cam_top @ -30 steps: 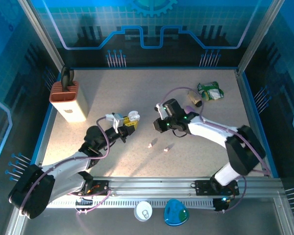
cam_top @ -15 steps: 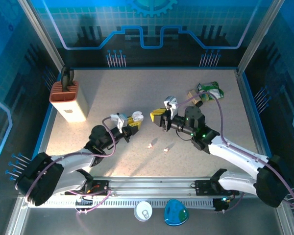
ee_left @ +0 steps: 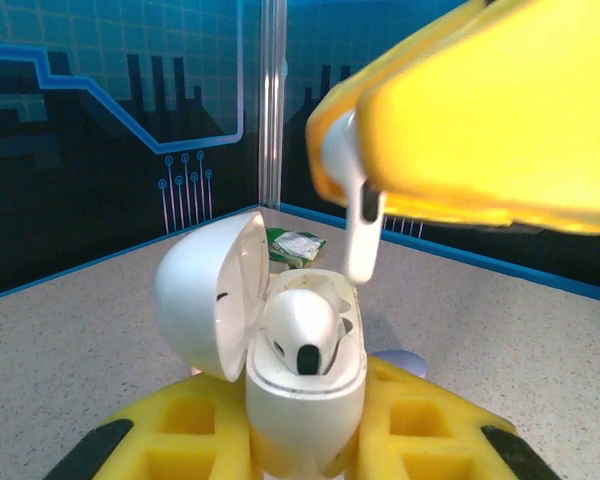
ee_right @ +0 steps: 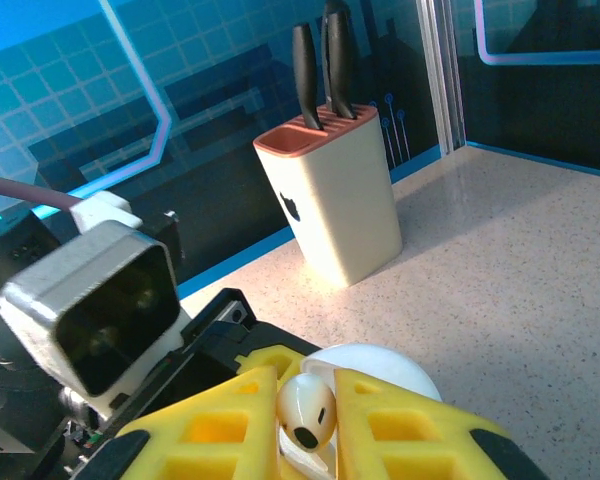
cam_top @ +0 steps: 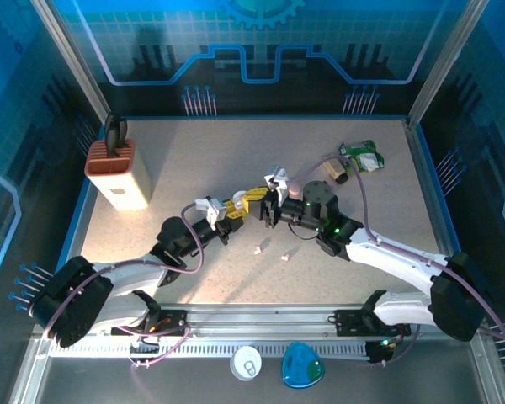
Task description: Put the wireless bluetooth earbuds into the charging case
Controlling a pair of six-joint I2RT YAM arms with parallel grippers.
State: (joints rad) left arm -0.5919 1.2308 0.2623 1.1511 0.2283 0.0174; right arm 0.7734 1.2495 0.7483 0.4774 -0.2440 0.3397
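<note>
**Top view.** Shows L gripper [cam_top: 233,207] and R gripper [cam_top: 266,202] tip to tip near centre of table [cam_top: 194,151], just beside each other. Also shows two loose earbuds [cam_top: 258,249] lying on table just nearer the arm bases, apart from both tools. Places knife block [cam_top: 118,174] far L and green packet [cam_top: 362,156] far R, both well apart from grippers.

**L wrist view.** Shows L gripper's yellow pads closed narrow on white charging case [ee_left: 305,385], held upright w/ lid [ee_left: 208,295] swung open to L. Shows seated earbud [ee_left: 302,338] resting inside case body. Shows held earbud [ee_left: 352,215] hanging from R gripper's yellow fingers just above case, stem down, over R side of rim. Cannot tell whether stem tip touches rim.

**R wrist view.** Shows R gripper's pads shut narrow on held earbud, w/ head pinched between them and dark port facing lens. Shows white dome of lid just behind pads and L wrist's camera housing [ee_right: 90,305] close at L.

**Markings.** Dark apple-shaped logo [ee_right: 290,205] on front of knife block. Small dark mark on white disc [cam_top: 247,364] below rails, too small to read. Gear outline [cam_top: 261,10] and circuit lines on blue back wall.
</note>
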